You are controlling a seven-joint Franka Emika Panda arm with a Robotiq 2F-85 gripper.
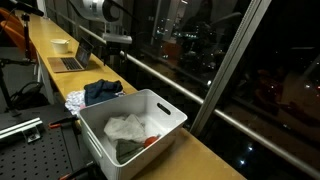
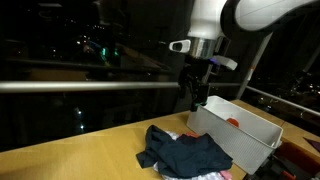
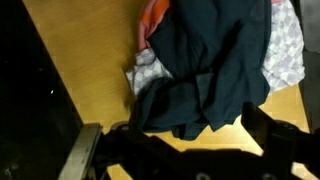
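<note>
My gripper hangs open and empty above a pile of clothes on the wooden table. It also shows in an exterior view. The pile's top piece is a crumpled dark navy garment, seen in both exterior views. In the wrist view the navy garment fills the middle, with the two dark fingers spread at the bottom edge, above the cloth and not touching it. A patterned white cloth and an orange piece stick out from under it.
A white plastic bin holding a white cloth and other clothes stands next to the pile; it also shows in an exterior view. A laptop and a bowl sit farther along the table. A window rail runs behind.
</note>
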